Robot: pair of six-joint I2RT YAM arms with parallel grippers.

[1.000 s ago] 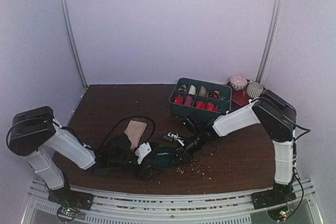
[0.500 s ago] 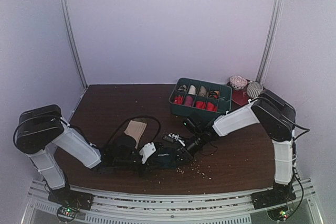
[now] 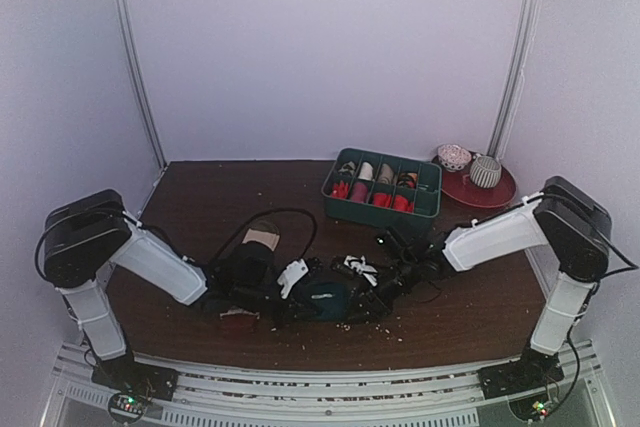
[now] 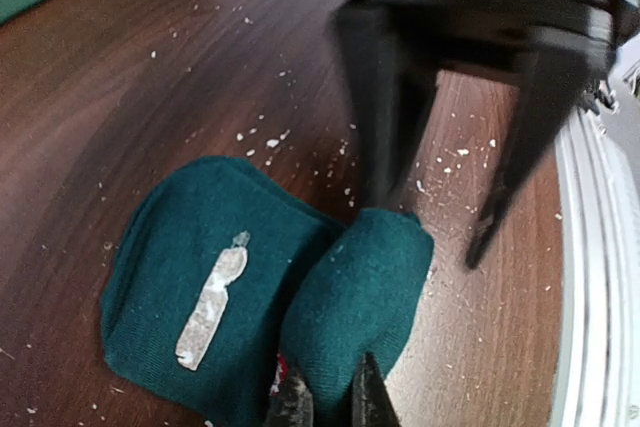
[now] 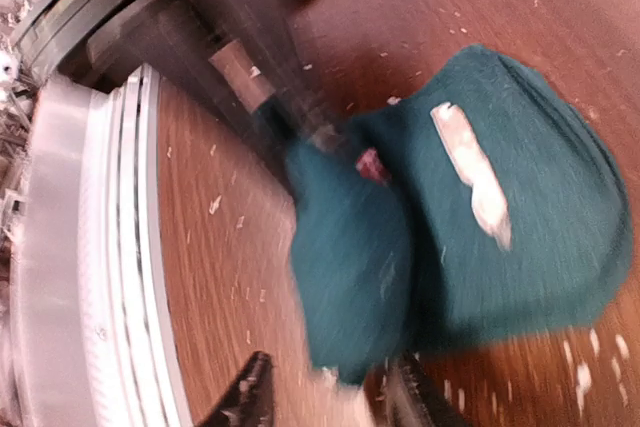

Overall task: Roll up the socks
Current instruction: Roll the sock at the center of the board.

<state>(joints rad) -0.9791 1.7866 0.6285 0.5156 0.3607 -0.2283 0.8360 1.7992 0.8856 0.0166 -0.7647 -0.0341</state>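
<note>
The dark teal sock [image 3: 325, 299] lies near the table's front edge, folded over on itself, with a pale label strip [image 4: 212, 297] on its flat part. My left gripper [image 4: 330, 402] is shut on the near end of the folded lobe [image 4: 360, 282]; it sits at the sock's left side [image 3: 298, 297]. A bit of red fabric [image 5: 372, 162] peeks from under the fold. My right gripper [image 5: 330, 402] stands open at the sock's right side [image 3: 370, 299], with the tip of the fold between its fingers, unclamped. The beige sock [image 3: 262, 238] shows only as a small patch behind my left wrist.
A green divided tray [image 3: 428, 197] with rolled bundles stands at the back right. Beside it is a red plate [image 3: 500, 192] holding two round patterned things. A black cable [image 3: 275, 217] loops over the left arm. Crumbs dot the wood. A metal rail [image 4: 600, 277] runs along the near edge.
My left gripper has closed on the teal sock's fold and moved right with it. My right gripper has opened and drawn back to the right.
</note>
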